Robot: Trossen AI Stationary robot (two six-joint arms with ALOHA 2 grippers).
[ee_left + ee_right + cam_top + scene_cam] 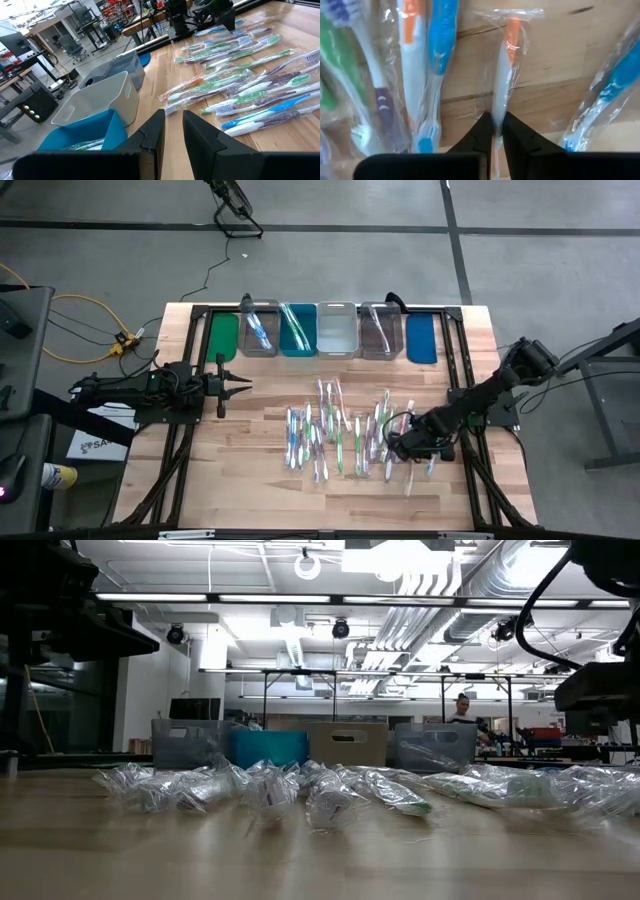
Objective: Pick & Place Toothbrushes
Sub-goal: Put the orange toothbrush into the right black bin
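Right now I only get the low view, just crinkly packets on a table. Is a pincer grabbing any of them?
Observer: Yes. The right wrist view shows the right pincer closed on one wrapped toothbrush, white with an orange neck.
Operator: And the other arm?
Observer: From above, the left pincer waits at the left side of the table, away from the pile, holding nothing.
Operator: Is anything in those boxes at the back?
Observer: From above, the teal bin holds toothbrushes already; so does the grey bin beside it.
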